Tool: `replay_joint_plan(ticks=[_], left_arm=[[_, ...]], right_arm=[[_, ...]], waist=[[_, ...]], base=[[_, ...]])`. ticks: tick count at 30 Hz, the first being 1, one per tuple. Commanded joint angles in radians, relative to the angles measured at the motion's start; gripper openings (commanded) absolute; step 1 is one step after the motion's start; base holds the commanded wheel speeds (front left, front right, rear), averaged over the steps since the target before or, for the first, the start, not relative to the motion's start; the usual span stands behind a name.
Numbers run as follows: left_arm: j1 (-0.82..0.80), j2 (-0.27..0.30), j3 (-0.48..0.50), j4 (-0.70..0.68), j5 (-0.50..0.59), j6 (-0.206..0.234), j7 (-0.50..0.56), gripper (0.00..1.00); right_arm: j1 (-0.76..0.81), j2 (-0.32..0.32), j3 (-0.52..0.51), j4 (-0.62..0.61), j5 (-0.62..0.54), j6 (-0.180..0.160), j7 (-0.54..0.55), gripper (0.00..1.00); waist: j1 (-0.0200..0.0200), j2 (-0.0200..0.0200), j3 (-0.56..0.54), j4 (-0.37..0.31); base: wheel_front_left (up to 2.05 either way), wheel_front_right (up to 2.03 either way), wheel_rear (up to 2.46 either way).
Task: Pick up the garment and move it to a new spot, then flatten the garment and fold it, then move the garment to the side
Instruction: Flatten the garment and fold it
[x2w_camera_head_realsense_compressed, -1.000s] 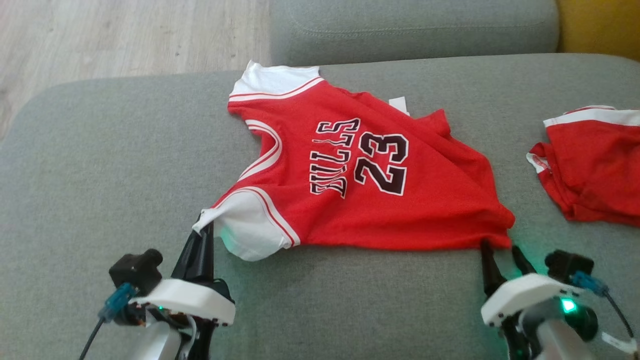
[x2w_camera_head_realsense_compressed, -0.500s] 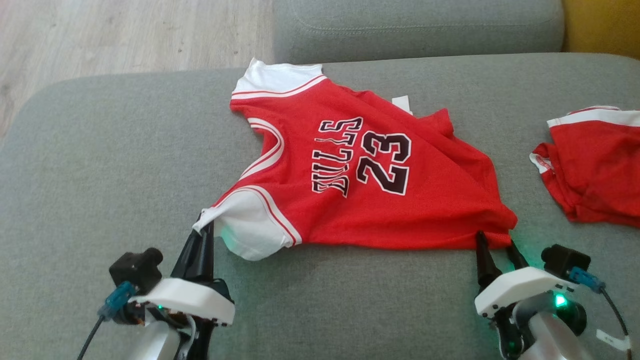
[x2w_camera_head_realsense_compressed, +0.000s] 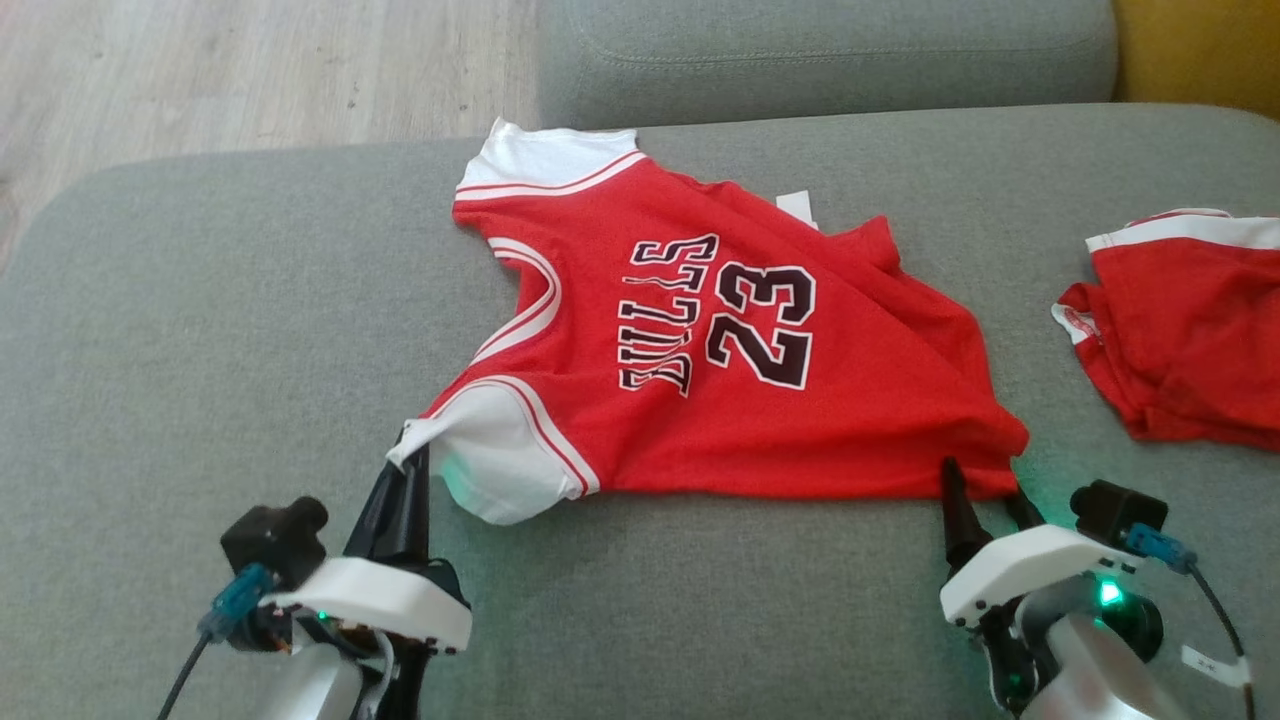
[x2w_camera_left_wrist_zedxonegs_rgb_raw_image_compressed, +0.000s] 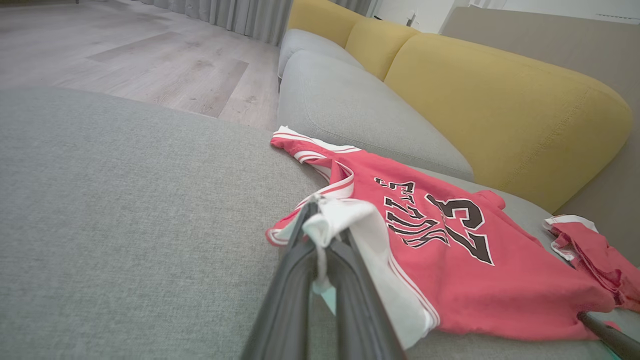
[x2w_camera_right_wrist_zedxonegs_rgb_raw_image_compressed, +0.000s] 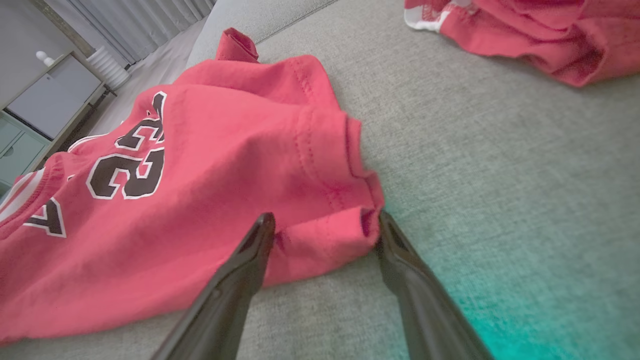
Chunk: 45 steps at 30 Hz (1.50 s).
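The left gripper (x2w_camera_head_realsense_compressed: 410, 458) is reaching up from the lower left of the head view. Its fingers are pressing together and clamping the corner of the white sleeve (x2w_camera_head_realsense_compressed: 495, 455) of the red jersey (x2w_camera_head_realsense_compressed: 720, 350), w/ a fold of white fabric bunching between the tips (clearest in the left wrist view). That corner is sitting raised a little off the grey sofa cushion (x2w_camera_head_realsense_compressed: 200, 350).

The right gripper (x2w_camera_head_realsense_compressed: 980, 480) is sitting at the lower right, fingers angling up & fwd. Its jaws are standing wide apart and straddling the jersey's near hem corner, w/ the tips right at the fabric, one on each side, and nothing pinched.

The jersey is lying mostly flat across the middle of the cushion, number side up, neck toward the robot's left and hem toward its right. A second red garment (x2w_camera_head_realsense_compressed: 1180, 330) is lying crumpled well apart, at the right edge.
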Motion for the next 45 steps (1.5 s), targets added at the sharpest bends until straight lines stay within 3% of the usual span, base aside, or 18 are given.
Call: replay_joint_plan(ticks=[1,2,3,4,15,20,21,28,36,45], left_arm=[[-0.042,0.019,0.028,-0.03,-0.001,0.003,-0.002,0.0],[-0.043,0.019,0.027,-0.03,-0.002,0.003,-0.002,0.0],[-0.043,0.02,0.026,-0.029,-0.002,0.003,-0.002,0.0],[-0.044,0.02,0.026,-0.028,-0.002,0.003,-0.002,0.0],[-0.042,0.011,0.085,-0.064,-0.091,-0.009,-0.006,0.0],[-0.081,0.011,0.143,-0.152,-0.172,-0.016,0.02,0.0],[-0.116,0.013,0.169,-0.194,-0.199,-0.01,0.036,0.0],[-0.302,-0.007,0.278,-0.294,-0.308,0.047,0.082,0.0],[-0.474,-0.023,0.362,-0.401,-0.356,0.094,0.065,0.0],[-0.436,-0.04,0.354,-0.64,-0.373,0.173,0.112,0.0]], right_arm=[[-0.024,-0.001,0.034,0.004,-0.011,-0.001,0.0,1.0],[-0.028,-0.001,0.037,0.012,-0.013,-0.001,0.002,0.78],[-0.032,-0.001,0.04,0.019,-0.017,-0.001,0.002,0.35],[-0.036,-0.001,0.044,0.025,-0.021,-0.001,0.001,0.0],[-0.063,-0.001,0.072,-0.051,-0.079,-0.001,-0.034,0.0],[-0.09,-0.008,0.112,-0.225,-0.12,-0.001,-0.004,0.0],[-0.109,-0.025,0.134,-0.323,-0.13,-0.001,0.026,0.0],[-0.233,-0.117,0.179,-0.658,-0.117,-0.001,0.148,0.0],[-0.364,-0.199,0.212,-0.848,-0.141,-0.001,0.21,0.0],[-0.271,-0.198,0.136,-1.068,-0.183,-0.001,0.332,0.0]], waist=[[0.0,-0.0001,0.003,0.003],[0.0,-0.0001,0.005,0.004],[0.0,-0.0001,0.006,0.006],[0.0,-0.0001,0.006,0.007],[0.0,-0.0001,-0.038,-0.016],[0.0,-0.0001,-0.08,-0.036],[0.0,-0.0001,-0.09,-0.04],[0.0,-0.0001,-0.117,-0.053],[0.0,-0.0001,-0.135,-0.064],[0.0,-0.0001,-0.124,-0.063]], base=[[0.0,0.0,0.0],[0.0,0.0,0.0],[0.0,0.0,0.0],[0.0,0.0,0.0],[0.0,0.0,0.0],[0.0,0.0,0.0],[0.0,0.0,0.0],[0.0,0.0,0.0],[0.0,0.0,0.0],[0.0,0.0,0.0]])
